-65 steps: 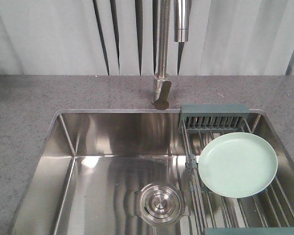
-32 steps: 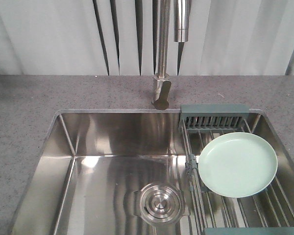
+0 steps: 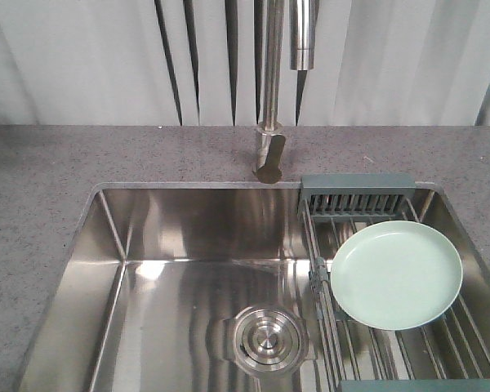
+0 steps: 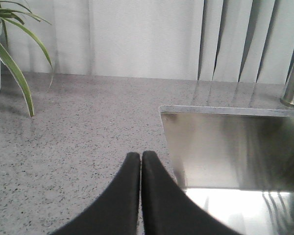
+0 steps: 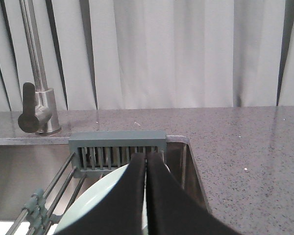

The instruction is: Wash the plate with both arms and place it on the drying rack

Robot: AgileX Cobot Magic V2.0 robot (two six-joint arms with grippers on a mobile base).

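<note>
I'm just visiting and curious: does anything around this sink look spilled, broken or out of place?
Nothing stands out. The plate lies on the drying rack at the sink's right side, looking whole and clean. No puddles or spills show on the counter. Both pincers, left and right, are shut and hold nothing.

The speckled grey countertop (image 3: 82, 159) frames a steel sink (image 3: 188, 269). A faucet (image 3: 269, 155) stands at 12 o'clock; a potted plant (image 4: 0, 54) sits at the far left corner.
</note>
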